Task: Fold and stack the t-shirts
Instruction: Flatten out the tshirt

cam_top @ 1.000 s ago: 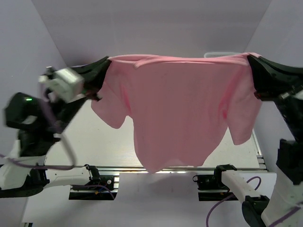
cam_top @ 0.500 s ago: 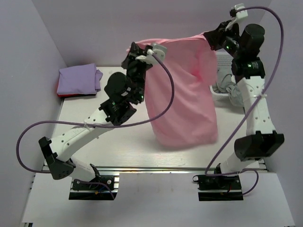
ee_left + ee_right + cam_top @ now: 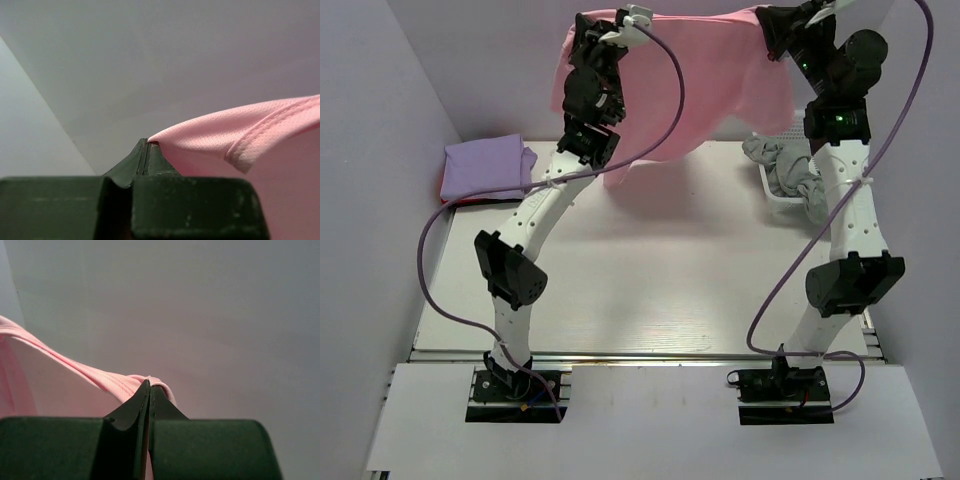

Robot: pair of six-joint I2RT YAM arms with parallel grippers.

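**While the pink shirt hangs spread between two raised grippers**

Where the far wall rises behind the table (image 3: 650,290), I have the light pink t-shirt (image 3: 720,90) held high in the air, clear of the tabletop and pinched along its upper edge at each side. The left gripper (image 3: 146,146) is closed tight on the cloth beside a hemmed edge, its two fingers meeting with fabric caught at the tips. The right gripper (image 3: 149,386) is likewise pressed closed, with a bunched ridge of pink cloth trapped at its tips. Holding two separated points at like height lets the body of the shirt drop and spread under its own weight. I judge this to be the opening-out step, ahead of laying the shirt flat for folding. The arms stand well apart, so the top edge runs between them with little slack.

Count.
- **Arms:** two, both raised toward the wall, each with one gripper.
- **Shirts of the task:** three.
  - The pink one is aloft.
  - A lavender t-shirt (image 3: 485,168) lies folded at the far left of the table.
  - A red t-shirt (image 3: 460,201) shows only as a thin edge beneath the lavender one, the two forming a stack. I take that stack as the destination for the pink one.
- **Other:** one white basket (image 3: 767,200) at the far right, holding grey cloth (image 3: 790,170). I cannot tell how many pieces that cloth makes.
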